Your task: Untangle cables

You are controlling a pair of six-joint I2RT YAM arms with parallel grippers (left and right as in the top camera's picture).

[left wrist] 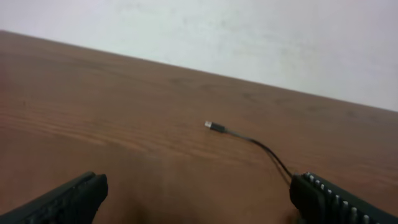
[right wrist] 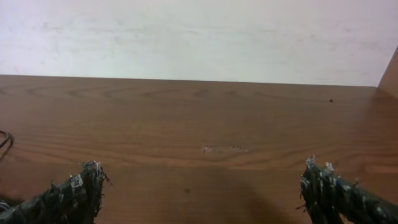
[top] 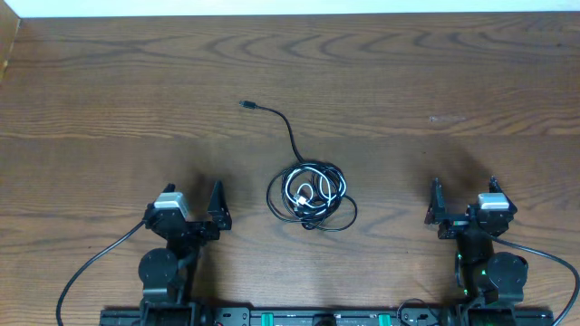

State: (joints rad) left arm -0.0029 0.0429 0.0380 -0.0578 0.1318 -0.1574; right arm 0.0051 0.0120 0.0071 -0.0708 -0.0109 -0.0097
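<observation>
The cables (top: 311, 193) lie in one tangled coil of thin black cords and a white one at the table's middle. A black tail runs up and left from the coil to a small plug (top: 246, 106). That tail (left wrist: 267, 151) and its plug (left wrist: 214, 126) also show in the left wrist view, ahead of the fingers. My left gripper (top: 192, 197) (left wrist: 199, 190) rests left of the coil, open, with nothing between its fingers. Right of the coil, my right gripper (top: 464, 190) (right wrist: 202, 183) stands open and empty. A bit of black cord (right wrist: 5, 140) shows at the left edge of the right wrist view.
The wooden table (top: 435, 81) stretches far beyond the coil to a pale wall (right wrist: 199, 31). A small pale scuff (top: 446, 119) marks the wood ahead of the right gripper. The arms' own thick black cables (top: 91, 267) trail near the front edge.
</observation>
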